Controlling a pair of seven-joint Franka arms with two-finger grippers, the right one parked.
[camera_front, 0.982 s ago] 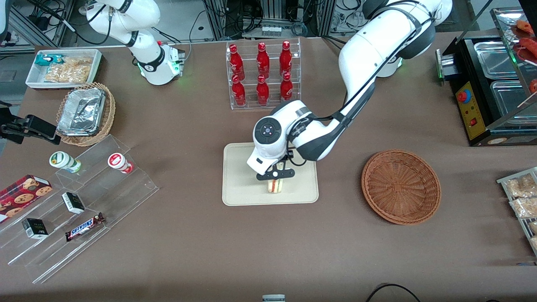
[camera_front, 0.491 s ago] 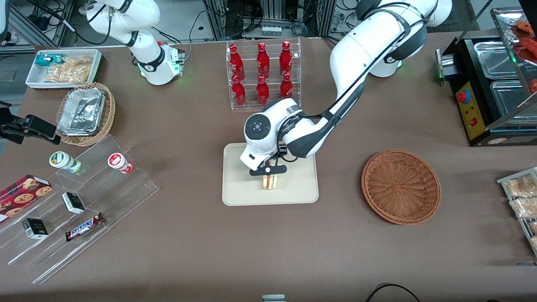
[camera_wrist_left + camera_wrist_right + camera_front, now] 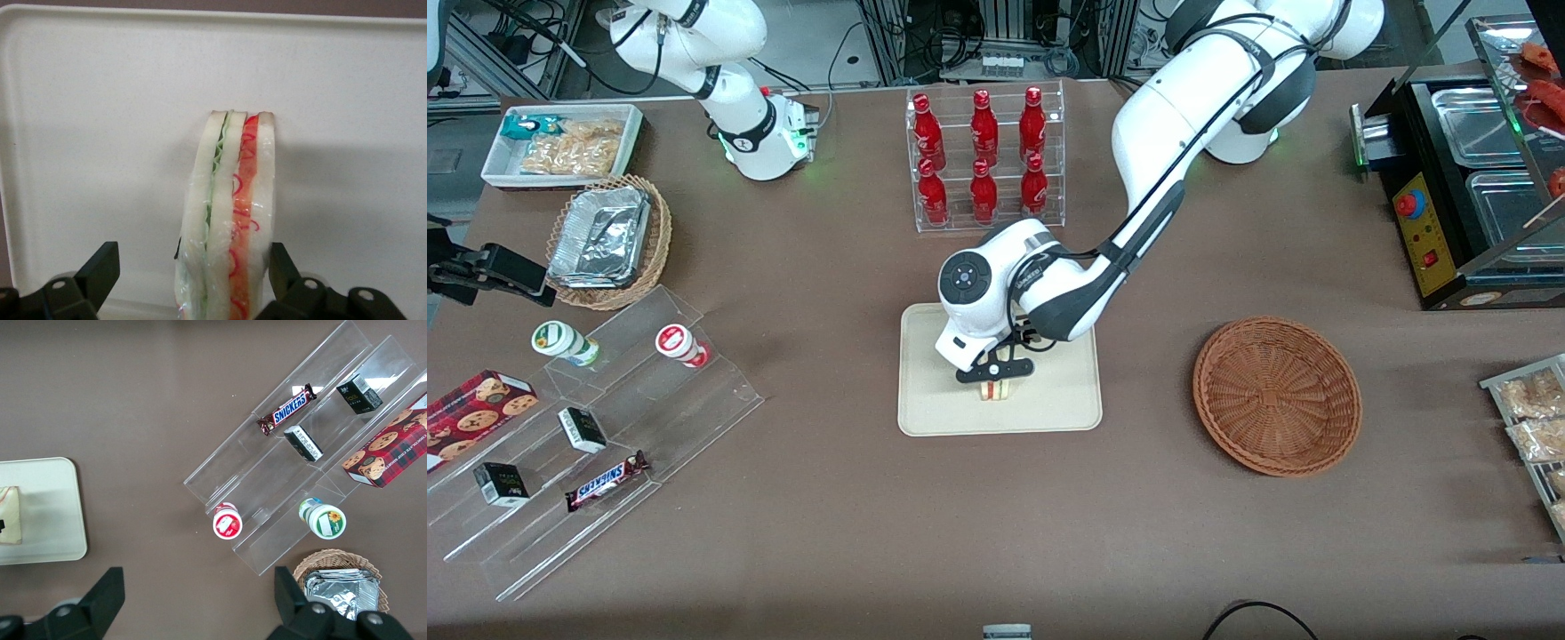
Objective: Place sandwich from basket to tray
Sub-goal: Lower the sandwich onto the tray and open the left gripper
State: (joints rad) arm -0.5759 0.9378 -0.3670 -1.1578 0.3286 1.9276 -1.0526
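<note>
The gripper [image 3: 996, 378] sits low over the tray [image 3: 925, 409], its fingers [image 3: 283, 263] spread apart, 1 touching the sandwich [image 3: 230, 220], the other clear of it. The sandwich stands on edge on the tray. The basket [image 3: 1276, 396] lies apart on the counter [image 3: 827, 516], toward the working arm's end

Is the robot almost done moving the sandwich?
Almost. The basket holds nothing, so the pickup is done. The sandwich now stands on the tray, with the gripper right over it. Its fingers are spread: one touches the bread, the other is clear. What's left is lifting the arm away.
</note>
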